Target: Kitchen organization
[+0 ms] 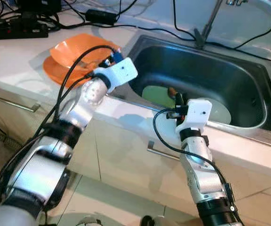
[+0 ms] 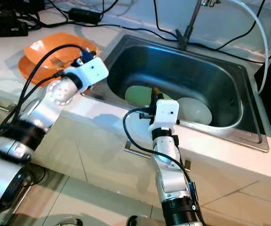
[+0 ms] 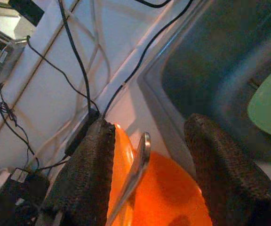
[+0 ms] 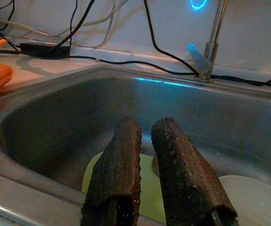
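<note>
**Fork between the fingers, over the orange dishes**

The fork (image 3: 138, 165) is lying on the orange bowl (image 1: 79, 49) beside the sink (image 1: 248, 89); the left gripper (image 3: 147, 169) is straddling it, jaws wide; judging by this, closing squarely on the handle is wisest; the right gripper (image 4: 147, 165) is hovering narrow over the green plate (image 2: 140, 96).

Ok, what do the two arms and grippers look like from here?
Both arms are silver metal with black joint bands and a white wrist block. Loose black cables loop along the left arm; one black cable curls beside the right arm. The left gripper and right gripper each have two long black fingers with a rough, knobbly texture.
</note>
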Controlling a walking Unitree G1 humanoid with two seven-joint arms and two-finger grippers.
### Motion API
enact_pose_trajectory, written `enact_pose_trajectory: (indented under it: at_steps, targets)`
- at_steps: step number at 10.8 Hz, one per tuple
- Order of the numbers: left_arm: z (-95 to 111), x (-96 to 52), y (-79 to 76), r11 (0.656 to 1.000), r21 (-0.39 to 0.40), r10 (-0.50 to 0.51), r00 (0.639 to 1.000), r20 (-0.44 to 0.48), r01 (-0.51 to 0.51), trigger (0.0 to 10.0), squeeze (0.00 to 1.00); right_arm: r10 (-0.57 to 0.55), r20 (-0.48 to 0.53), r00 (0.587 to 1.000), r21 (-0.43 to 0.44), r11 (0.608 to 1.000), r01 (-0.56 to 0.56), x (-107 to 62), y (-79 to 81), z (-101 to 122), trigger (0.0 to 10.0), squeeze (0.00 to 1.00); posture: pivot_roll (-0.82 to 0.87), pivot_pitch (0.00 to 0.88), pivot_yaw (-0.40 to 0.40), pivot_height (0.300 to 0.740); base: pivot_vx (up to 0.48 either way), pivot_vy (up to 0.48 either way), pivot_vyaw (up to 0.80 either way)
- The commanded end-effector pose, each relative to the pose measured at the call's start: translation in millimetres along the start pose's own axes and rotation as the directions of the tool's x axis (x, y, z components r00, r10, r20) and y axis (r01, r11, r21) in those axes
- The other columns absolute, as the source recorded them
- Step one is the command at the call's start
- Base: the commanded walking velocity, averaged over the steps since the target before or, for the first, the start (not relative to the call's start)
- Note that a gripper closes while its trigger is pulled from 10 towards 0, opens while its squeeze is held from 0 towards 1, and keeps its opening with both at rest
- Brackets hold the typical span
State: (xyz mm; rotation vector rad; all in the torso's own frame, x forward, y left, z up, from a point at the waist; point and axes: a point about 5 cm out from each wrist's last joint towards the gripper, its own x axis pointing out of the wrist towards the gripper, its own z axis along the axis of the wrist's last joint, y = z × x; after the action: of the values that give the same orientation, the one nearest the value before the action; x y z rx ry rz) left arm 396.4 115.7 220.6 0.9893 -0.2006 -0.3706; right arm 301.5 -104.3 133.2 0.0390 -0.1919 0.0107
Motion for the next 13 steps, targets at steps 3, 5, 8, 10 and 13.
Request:
enact_pose_trajectory:
  at_steps: [3,5,8,10,13]
  targets:
    - [9.9,10.1,4.0,0.998,0.061,0.029,1.0,0.005,-0.03,7.3,0.0,-0.027,-0.047,0.999,-0.012,1.0,0.026,-5.0,-4.7,-9.9,10.0,0.0,-0.01,0.089,-0.077,0.74,0.0,0.0,0.0]
    - [8.8,10.7,4.4,0.997,0.062,0.035,0.999,0.003,-0.036,0.0,0.0,-0.028,-0.05,0.998,-0.012,1.0,0.027,-5.5,-5.1,-10.7,10.0,0.0,-0.01,0.089,-0.078,0.74,0.0,0.0,0.0]
    - [8.5,11.6,5.4,0.996,0.074,0.041,0.999,0.001,-0.041,0.0,0.0,-0.029,-0.054,0.998,-0.012,1.0,0.028,-5.6,-5.2,-11.1,10.0,0.0,0.0,0.092,-0.08,0.74,0.0,0.0,0.0]
    - [8.3,11.6,5.9,0.995,0.084,0.046,0.999,0.003,-0.047,0.0,0.0,-0.029,-0.055,0.998,-0.011,1.0,0.028,-5.7,-5.6,-11.4,10.0,0.0,0.0,0.093,-0.084,0.74,0.0,0.0,0.0]
    - [8.0,11.4,8.3,0.993,0.104,0.055,0.998,0.006,-0.056,0.0,0.0,-0.027,-0.056,0.998,-0.012,1.0,0.026,-5.2,-5.4,-11.7,10.0,0.0,0.0,0.092,-0.085,0.74,0.0,0.0,0.0]
